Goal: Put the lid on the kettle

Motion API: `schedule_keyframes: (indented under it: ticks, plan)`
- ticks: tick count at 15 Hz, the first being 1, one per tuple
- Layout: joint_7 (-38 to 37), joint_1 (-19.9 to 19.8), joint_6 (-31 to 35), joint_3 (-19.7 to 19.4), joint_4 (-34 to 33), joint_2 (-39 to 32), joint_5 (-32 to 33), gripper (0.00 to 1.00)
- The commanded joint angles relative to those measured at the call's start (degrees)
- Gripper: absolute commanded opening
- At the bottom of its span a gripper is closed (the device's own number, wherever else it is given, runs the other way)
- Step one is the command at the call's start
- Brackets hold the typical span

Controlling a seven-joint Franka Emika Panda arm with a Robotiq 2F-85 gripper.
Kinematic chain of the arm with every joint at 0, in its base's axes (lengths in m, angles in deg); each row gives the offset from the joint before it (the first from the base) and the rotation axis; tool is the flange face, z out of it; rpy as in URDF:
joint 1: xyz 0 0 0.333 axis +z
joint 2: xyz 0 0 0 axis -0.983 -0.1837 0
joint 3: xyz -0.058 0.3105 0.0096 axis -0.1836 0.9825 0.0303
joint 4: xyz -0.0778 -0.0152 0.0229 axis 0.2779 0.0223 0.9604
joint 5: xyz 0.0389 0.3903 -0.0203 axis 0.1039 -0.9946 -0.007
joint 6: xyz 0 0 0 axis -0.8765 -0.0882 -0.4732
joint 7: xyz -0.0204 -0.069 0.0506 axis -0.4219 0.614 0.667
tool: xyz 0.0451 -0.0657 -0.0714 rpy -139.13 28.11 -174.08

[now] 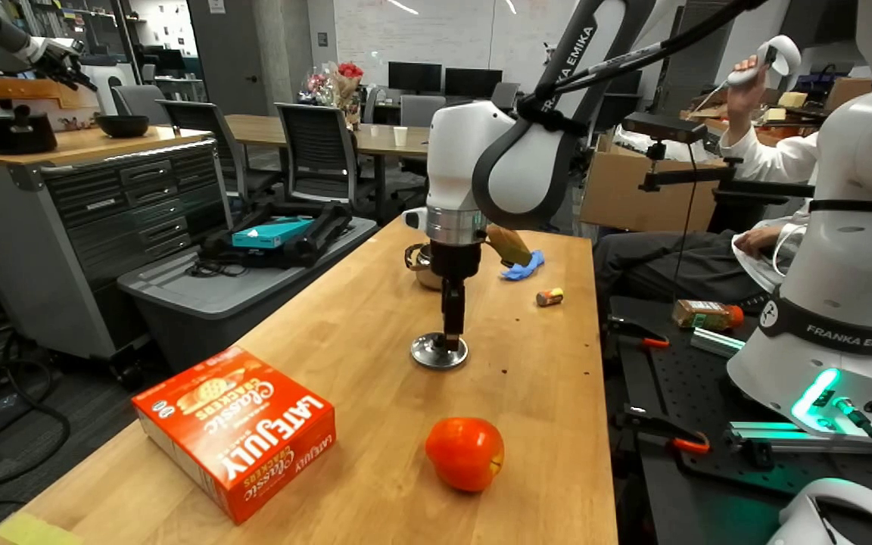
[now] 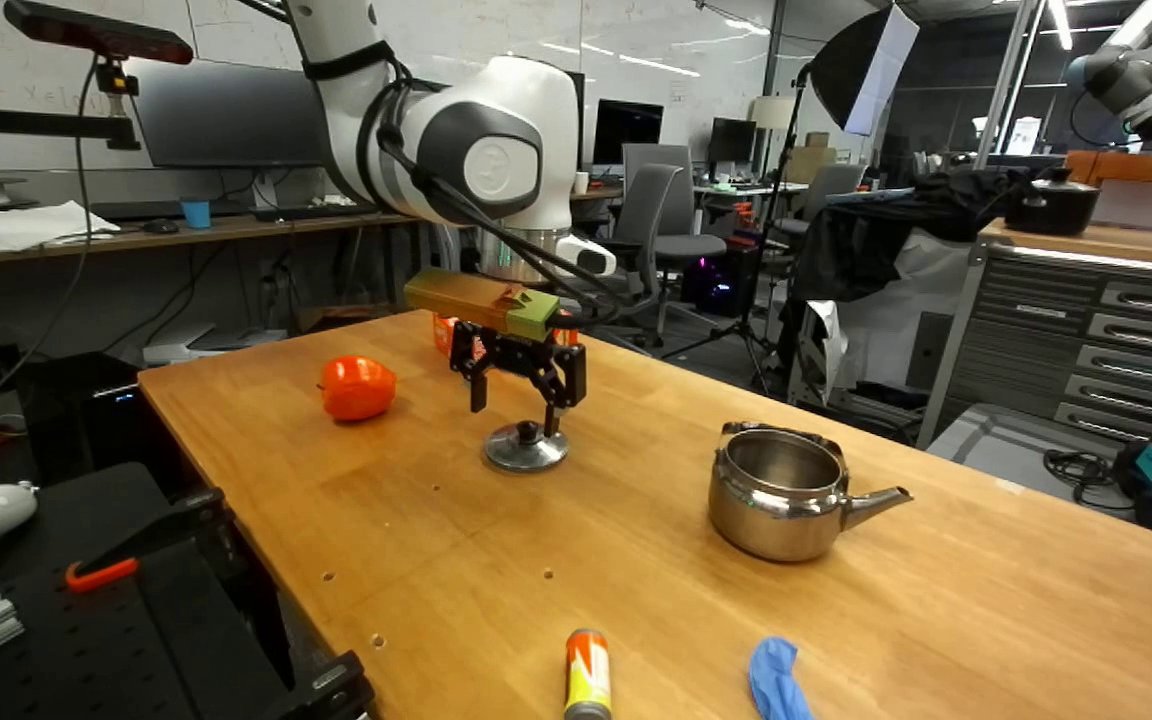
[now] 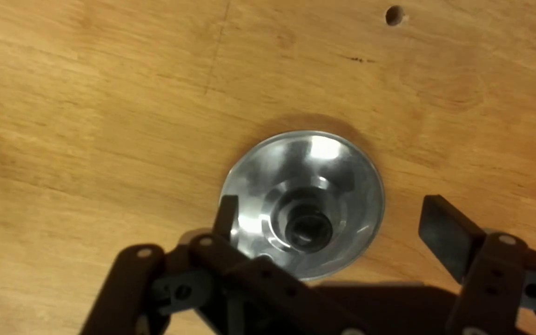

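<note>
Gripper (image 3: 335,225) stands spread wide above the lid (image 2: 526,450), a finger (image 3: 449,236) on either side of its dark knob (image 3: 309,229); in the wrist view one tip overlaps the lid's edge and the other falls beyond the rim, and from here I cannot tell whether the former touches metal. Lid lies flat on the wooden table (image 2: 436,560), knob up, well apart from the kettle (image 2: 776,512), which stands upright, uncovered mouth upward, spout (image 2: 876,506) pointing away from the lid. Red-orange tomato (image 2: 358,388) and cracker box (image 1: 235,431) sit across the lid from the kettle.
</note>
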Motion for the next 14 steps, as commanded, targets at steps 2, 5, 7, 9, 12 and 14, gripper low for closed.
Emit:
schedule_keyframes:
  ticks: [2, 5, 7, 9, 12, 14]
  plan:
    - [1.3, -1.5, 2.2, 1.3, -2.9, -3.2, 0.4, 0.87]
    - [1.5, -2.0, 2.3, 1.7, -3.7, -4.0, 0.2, 0.58]
    - [1.5, -2.1, 2.3, 1.9, -3.9, -4.2, 0.3, 0.42]
    - [1.4, -2.1, 2.8, 2.0, -3.7, -4.1, 0.4, 0.26]
    - [1.3, -2.0, 3.8, 2.0, -3.1, -3.6, 0.7, 0.12]
    - [1.0, -1.8, 4.1, 1.7, -2.6, -3.0, 1.0, 0.16]
